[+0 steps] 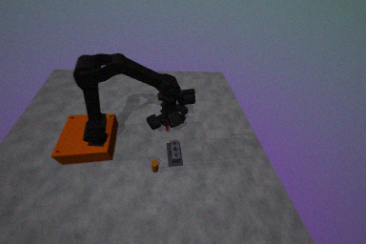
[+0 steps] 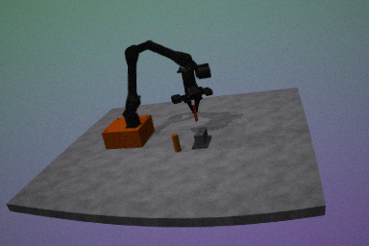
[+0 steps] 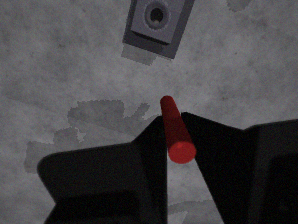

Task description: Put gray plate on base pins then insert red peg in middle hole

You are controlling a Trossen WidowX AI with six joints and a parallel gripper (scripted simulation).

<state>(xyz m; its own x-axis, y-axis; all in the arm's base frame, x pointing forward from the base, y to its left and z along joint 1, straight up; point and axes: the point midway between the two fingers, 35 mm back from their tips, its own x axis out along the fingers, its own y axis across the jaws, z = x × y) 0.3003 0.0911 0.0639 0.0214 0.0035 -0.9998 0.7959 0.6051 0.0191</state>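
My gripper (image 1: 166, 123) (image 2: 194, 105) (image 3: 172, 119) is shut on the red peg (image 1: 166, 128) (image 2: 195, 112) (image 3: 174, 129). It holds the peg upright in the air, pointing down. The gray plate (image 1: 175, 150) (image 2: 201, 135) (image 3: 160, 21) lies flat on the gray base (image 1: 175, 164) (image 2: 207, 143) on the table. Its near end hole (image 3: 156, 15) shows in the wrist view, ahead of the peg tip. The gripper hangs above and behind the plate in the top view, up and to the left of it in the exterior view.
A small orange cylinder (image 1: 154, 166) (image 2: 176, 142) stands upright on the table just left of the base. The arm's orange mount (image 1: 86, 139) (image 2: 128, 133) sits further left. The gray table (image 1: 229, 193) (image 2: 259, 171) extends around them.
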